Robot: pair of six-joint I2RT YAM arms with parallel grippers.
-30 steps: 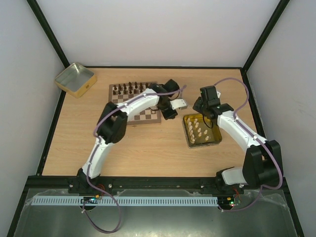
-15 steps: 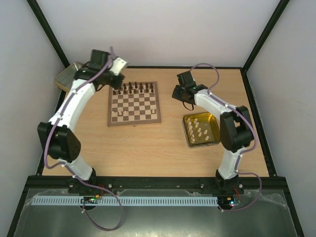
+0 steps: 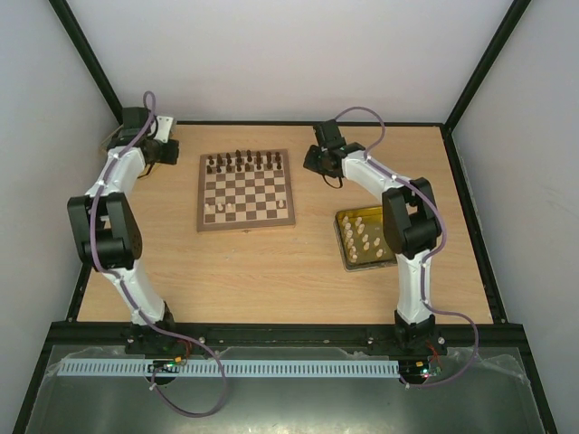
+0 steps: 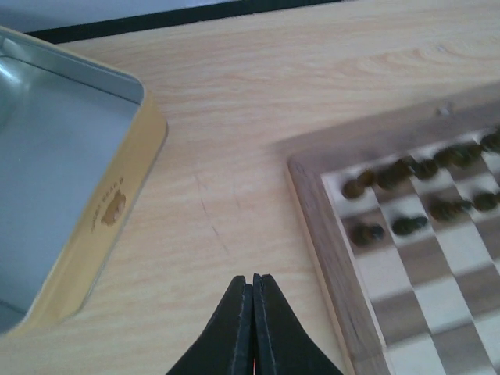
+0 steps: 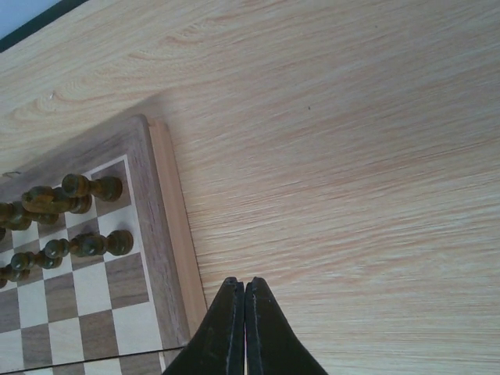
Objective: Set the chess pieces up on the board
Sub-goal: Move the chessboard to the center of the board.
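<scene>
The board (image 3: pixel 246 188) lies mid-table with dark chessmen (image 3: pixel 244 163) along its far rows and a few cream-white chess pieces (image 3: pixel 222 209) near its front left. Several more cream-white pieces (image 3: pixel 366 237) stand in a gold tin (image 3: pixel 344 244) to the right. My left gripper (image 3: pixel 166 150) is shut and empty over bare table left of the board; its wrist view shows the tips (image 4: pixel 252 281) beside the board's corner (image 4: pixel 312 203). My right gripper (image 3: pixel 312 163) is shut and empty just right of the board's far right corner (image 5: pixel 152 234).
An empty gold tin (image 4: pixel 70 156) sits at the far left corner, close to my left gripper. Dark chessmen show in both wrist views (image 4: pixel 391 176) (image 5: pixel 86 187). Black frame posts and grey walls bound the table.
My left arm swung from the board's right edge to the far left by the empty tin. My right arm swung from over the tin of pieces to the board's far right corner.
</scene>
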